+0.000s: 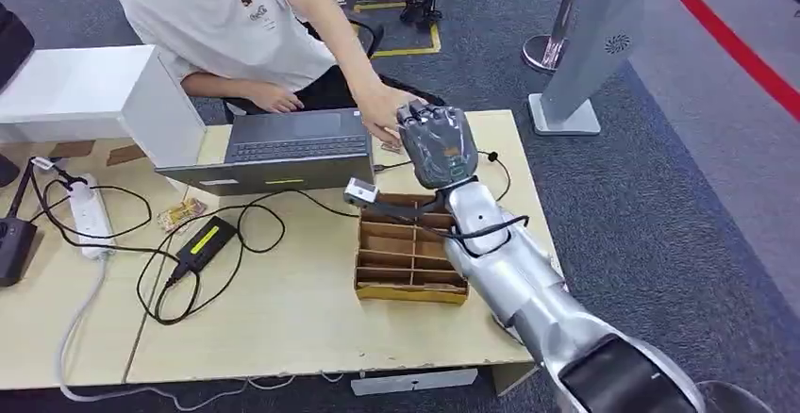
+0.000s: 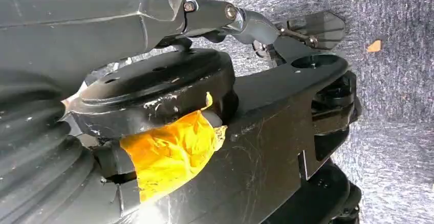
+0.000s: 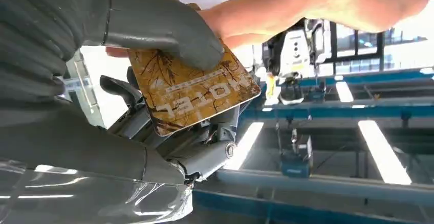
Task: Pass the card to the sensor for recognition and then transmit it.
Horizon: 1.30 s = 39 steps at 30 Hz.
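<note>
The robot's right hand [image 1: 438,146] is stretched out over the far side of the table [image 1: 283,319], past the wooden divider box [image 1: 408,255]. Its thumb [image 3: 169,27] and fingers pinch a brown and gold hotel card [image 3: 192,93]. A person's hand [image 3: 286,9] touches the card's other end. A grey laptop [image 1: 283,144] sits close by. I cannot tell how the left hand is.

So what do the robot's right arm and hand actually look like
The right arm is a smooth silver shell ending in a black section near the body, with thin black cables looped around its forearm. The right hand is grey, with a thick grey thumb, darker metallic fingers and a grey ribbed cover at the wrist.
</note>
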Available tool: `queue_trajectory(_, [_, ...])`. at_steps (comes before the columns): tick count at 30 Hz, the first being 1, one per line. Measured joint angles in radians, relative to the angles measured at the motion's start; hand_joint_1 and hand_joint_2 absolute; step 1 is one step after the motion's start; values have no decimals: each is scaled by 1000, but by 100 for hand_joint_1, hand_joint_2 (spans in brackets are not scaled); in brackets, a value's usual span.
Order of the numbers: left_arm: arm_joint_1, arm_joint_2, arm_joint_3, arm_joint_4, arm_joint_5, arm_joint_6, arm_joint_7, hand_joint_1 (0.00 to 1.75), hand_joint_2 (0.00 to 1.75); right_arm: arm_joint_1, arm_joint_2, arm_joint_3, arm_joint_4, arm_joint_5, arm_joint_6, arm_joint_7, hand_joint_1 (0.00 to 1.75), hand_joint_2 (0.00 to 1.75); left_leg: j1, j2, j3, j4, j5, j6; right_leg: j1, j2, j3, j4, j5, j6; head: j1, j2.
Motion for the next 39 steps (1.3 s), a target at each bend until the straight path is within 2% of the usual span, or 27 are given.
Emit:
queue_trajectory(1, [0,0,-3,0,0,-1,0,0,175,-9,8,5,19,-6,-1,-1,0,175,0,0,0,0,0,0,0,0,0,0,0,0,0,0])
queue_trajectory(11, [0,0,-15,4,22,11,-25,0,175,-22,17,28,80,-37,2,-11,0,175,0,-1,-2,0,0,0,0,-1,-2,0,0,0,0,0])
queue_trajectory(15, [18,0,-15,4,28,-6,-100,0,175,7,3,34,44,-48,-8,-23,0,175,0,-1,-2,0,0,0,0,-1,-2,0,0,0,0,0])
queue_trajectory(20, [32,1,-15,4,52,-9,-118,0,175,91,-44,40,-93,-136,-1,-50,0,175,0,-1,-3,0,0,0,0,-1,-3,-1,0,0,0,0])
queue_trajectory(29, [35,1,-15,4,98,-6,-120,0,175,300,-167,31,-459,-258,25,-92,0,175,0,-1,-4,0,-1,0,0,-1,-3,-1,0,0,0,0])
queue_trajectory(39, [37,0,-14,4,143,1,-133,0,175,559,-276,-12,-783,-278,17,-135,0,175,0,-1,-5,0,-2,1,0,-2,-4,-1,-1,1,0,0])
